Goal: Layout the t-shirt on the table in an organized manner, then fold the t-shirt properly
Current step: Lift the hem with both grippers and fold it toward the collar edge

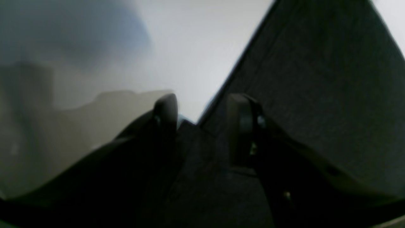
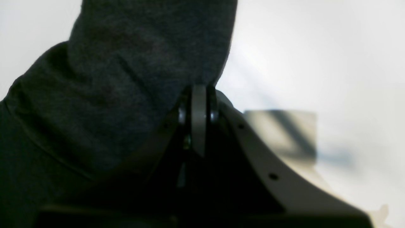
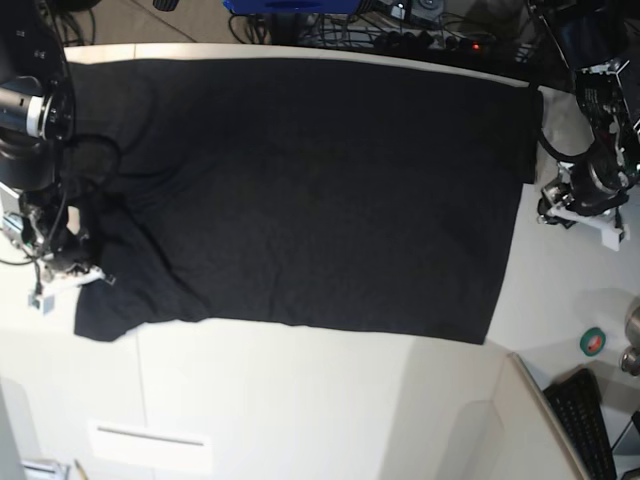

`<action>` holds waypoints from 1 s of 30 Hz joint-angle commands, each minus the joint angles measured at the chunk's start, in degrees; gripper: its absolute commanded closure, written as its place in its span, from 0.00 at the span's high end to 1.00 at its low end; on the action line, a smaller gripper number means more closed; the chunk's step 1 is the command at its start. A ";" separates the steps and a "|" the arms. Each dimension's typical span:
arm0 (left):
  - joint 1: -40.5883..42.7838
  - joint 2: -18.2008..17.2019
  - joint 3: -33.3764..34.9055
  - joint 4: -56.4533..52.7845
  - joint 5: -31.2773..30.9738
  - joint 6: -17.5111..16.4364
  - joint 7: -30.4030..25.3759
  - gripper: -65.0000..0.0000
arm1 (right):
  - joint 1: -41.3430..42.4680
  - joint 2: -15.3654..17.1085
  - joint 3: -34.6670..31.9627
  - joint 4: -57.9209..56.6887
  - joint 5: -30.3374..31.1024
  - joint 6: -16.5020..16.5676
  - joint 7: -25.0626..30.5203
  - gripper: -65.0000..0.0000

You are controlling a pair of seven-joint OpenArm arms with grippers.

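t-shirt (image 3: 320,190): one, black, spread flat over most of the counter's far half, no print showing; top edge runs along the counter's far edge, bottom hem near mid-counter
t-shirt sleeves: two; one bunched and wrinkled at the counter's left edge under the right arm, one folded narrow at the far right corner
counter (image 3: 300,410): one, off-white, near half bare, thin seam line in it
right hand (image 2: 198,95): one, jaws fully closed together, at the rumpled sleeve cloth by the counter's left edge; the cloth lies against the tips, cannot tell if any is pinched between them
left hand (image 1: 202,107): one, jaws partly apart, raised over the shirt's edge at the counter's right side; black cloth lies under and between the fingers (image 1: 240,126), grip not clear
tape roll (image 3: 594,341): one, green, on the counter near its right edge, well apart from the shirt
keyboard (image 3: 585,420): one, black, at the near right corner
cables: tangle beyond the far edge, count not clear
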 commanded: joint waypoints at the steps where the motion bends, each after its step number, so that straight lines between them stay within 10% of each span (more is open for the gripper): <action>1: -2.57 -2.07 1.31 0.28 -0.90 -0.33 -1.18 0.39 | 1.45 0.93 -0.08 2.86 0.29 0.14 0.61 0.00; 14: -30.44 -3.21 19.95 -37.61 14.75 -0.33 -15.16 0.40 | -13.76 -1.97 -0.08 45.59 0.20 0.14 -16.18 0.00; 30: -30.88 0.92 20.21 -47.19 14.92 -0.51 -19.38 0.38 | -18.77 -1.88 0.19 55.87 0.20 0.14 -16.54 0.00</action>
